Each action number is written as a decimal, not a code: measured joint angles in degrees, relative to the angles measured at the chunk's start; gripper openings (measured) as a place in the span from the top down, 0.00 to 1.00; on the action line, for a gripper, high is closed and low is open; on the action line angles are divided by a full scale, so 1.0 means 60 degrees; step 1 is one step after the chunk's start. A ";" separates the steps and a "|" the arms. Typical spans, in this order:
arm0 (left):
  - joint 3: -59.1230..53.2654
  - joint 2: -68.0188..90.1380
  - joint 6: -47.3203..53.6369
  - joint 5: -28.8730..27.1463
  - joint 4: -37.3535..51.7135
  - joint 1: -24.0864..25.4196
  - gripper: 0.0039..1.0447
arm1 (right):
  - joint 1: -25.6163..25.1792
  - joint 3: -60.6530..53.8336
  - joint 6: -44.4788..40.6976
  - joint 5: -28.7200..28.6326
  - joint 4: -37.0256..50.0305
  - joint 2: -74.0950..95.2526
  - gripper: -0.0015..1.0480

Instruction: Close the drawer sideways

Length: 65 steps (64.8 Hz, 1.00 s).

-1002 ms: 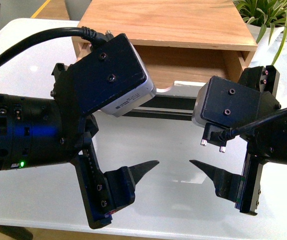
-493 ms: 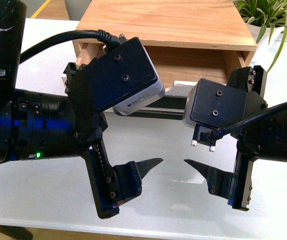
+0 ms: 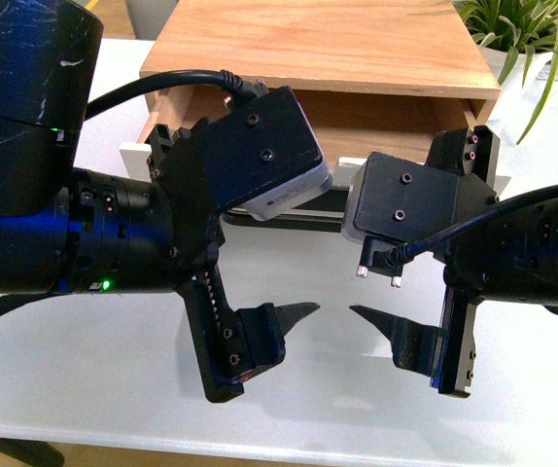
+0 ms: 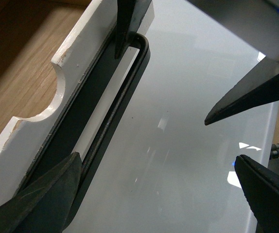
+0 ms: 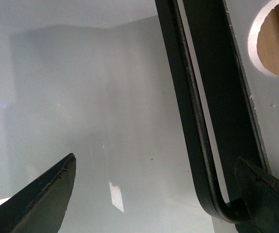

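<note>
The drawer (image 3: pixel 376 125) stands pulled out of the wooden cabinet (image 3: pixel 328 44). Its white front (image 4: pixel 78 53) has a half-round notch and a long black bar handle (image 4: pixel 115 116), both largely hidden by my arms in the front view. My left gripper (image 3: pixel 289 263) is open and empty. One finger lies against the drawer front by the handle and the other is over the table (image 3: pixel 65 370). My right gripper (image 3: pixel 396 263) is open and empty, with one finger at the other bent end of the handle (image 5: pixel 193 121). In the wrist views the handle and the table show between the jaws (image 4: pixel 155 160) (image 5: pixel 155 162).
A green plant (image 3: pixel 522 29) stands at the back right beside the cabinet. The white table's front edge runs just below both grippers. The two grippers' near fingertips (image 3: pixel 303 311) point at each other, a small gap apart.
Both arms have moved in toward each other and toward the drawer front. Both grippers have stayed open.
</note>
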 joint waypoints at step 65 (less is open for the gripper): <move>0.1140 0.1071 0.0397 -0.0117 -0.0801 0.0164 0.08 | 0.0117 0.0426 -0.0109 0.0000 -0.0197 0.0382 0.09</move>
